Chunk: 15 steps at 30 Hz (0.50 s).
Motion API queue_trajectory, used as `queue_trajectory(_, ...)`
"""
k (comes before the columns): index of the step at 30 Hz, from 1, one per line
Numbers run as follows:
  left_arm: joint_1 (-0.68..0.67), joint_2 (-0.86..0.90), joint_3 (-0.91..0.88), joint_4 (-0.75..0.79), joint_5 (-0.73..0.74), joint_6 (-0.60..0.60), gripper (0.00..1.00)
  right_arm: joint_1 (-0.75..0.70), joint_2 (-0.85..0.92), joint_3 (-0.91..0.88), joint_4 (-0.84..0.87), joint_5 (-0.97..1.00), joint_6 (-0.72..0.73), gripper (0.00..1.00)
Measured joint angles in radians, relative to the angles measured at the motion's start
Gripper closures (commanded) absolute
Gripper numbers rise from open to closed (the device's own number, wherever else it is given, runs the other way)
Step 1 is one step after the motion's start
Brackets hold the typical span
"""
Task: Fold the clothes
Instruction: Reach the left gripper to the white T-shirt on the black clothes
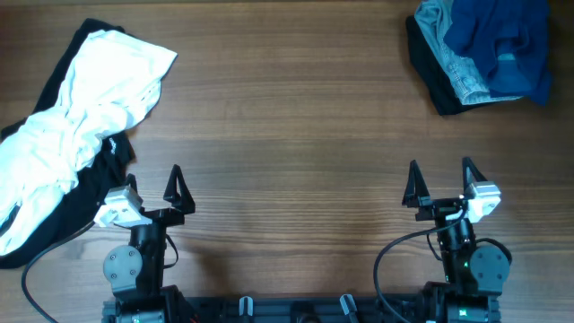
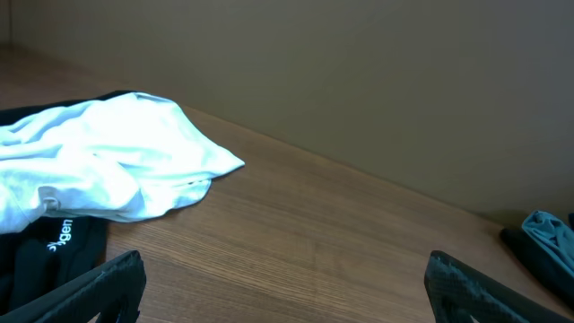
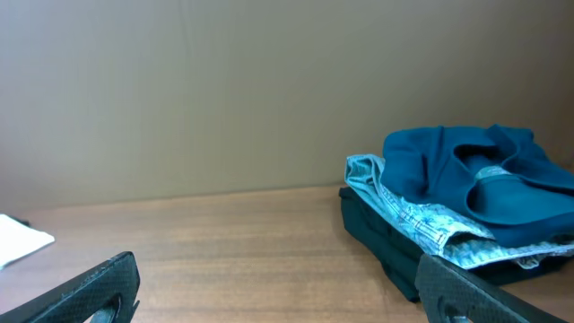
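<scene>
A crumpled white T-shirt (image 1: 81, 117) lies at the table's left, on top of a limp black garment (image 1: 54, 211) with a small white logo (image 2: 61, 235). The shirt also shows in the left wrist view (image 2: 108, 170); its black print is hidden. My left gripper (image 1: 154, 186) is open and empty, just right of the black garment, not touching it. My right gripper (image 1: 441, 181) is open and empty near the front right, far from both garments. The white shirt's tip shows at the right wrist view's left edge (image 3: 18, 240).
A stack of folded clothes (image 1: 484, 49) sits at the far right corner: a dark blue piece on top, a light patterned one and a black one under it. It also shows in the right wrist view (image 3: 466, 206). Bare wooden table (image 1: 287, 126) lies between the piles.
</scene>
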Motion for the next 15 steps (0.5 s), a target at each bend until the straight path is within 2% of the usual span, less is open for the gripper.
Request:
queue_trajectory(5,0.000,0.002,0.037,-0.044,0.000,0.018,0.00,0.000,0.143,0.071,0.044,-0.013,-0.040,0.00)
queue_trajectory(9,0.000,0.050,0.155,-0.121,0.000,0.061,0.00,0.000,0.361,0.228,0.068,-0.032,-0.075,0.00)
queue_trajectory(15,0.000,0.307,0.359,-0.209,0.008,0.076,0.00,0.000,0.719,0.477,0.068,-0.121,-0.126,0.00)
